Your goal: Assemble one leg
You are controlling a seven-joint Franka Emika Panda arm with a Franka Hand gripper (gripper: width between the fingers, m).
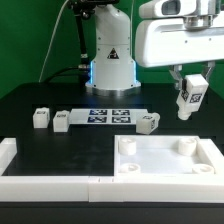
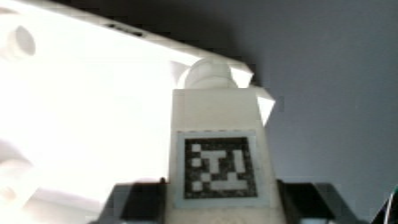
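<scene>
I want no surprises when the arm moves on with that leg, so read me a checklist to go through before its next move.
1. Grasp: gripper shut on the leg, held in the air: ok.
2. Peg end of the leg free of the fingers: ok.
3. Leg lined up over a corner hole of the tray: cannot tell.
4. No leg standing in the tray yet: ok.
5. Loose leg beside the tray's far edge out of the way: cannot tell.
</scene>
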